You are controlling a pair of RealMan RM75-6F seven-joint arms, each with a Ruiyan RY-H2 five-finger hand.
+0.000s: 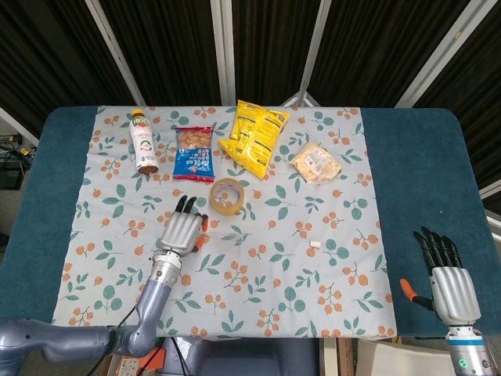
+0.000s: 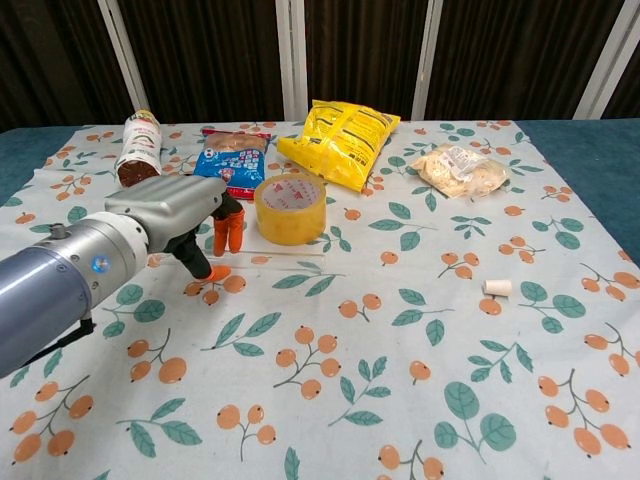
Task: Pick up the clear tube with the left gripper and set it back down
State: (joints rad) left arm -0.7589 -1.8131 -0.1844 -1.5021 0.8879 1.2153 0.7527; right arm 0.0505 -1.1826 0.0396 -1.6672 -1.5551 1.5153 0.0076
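The clear tube (image 2: 285,259) is a thin see-through rod, lying level just above the flowered cloth in the chest view, in front of the tape roll (image 2: 290,208). My left hand (image 2: 185,215) grips it left of its middle between the orange-tipped thumb and fingers. From the head view, the left hand (image 1: 182,229) is just left of the tape roll (image 1: 228,196), and the tube (image 1: 221,234) shows only faintly to the hand's right. My right hand (image 1: 450,274) hovers off the cloth at the table's near right corner, fingers straight and apart, holding nothing.
Along the far side lie a bottle (image 1: 143,141), a blue snack bag (image 1: 194,153), a yellow chip bag (image 1: 254,135) and a clear food packet (image 1: 316,163). A small white cap (image 1: 315,245) sits mid-cloth. Blue table (image 1: 423,172) borders the cloth.
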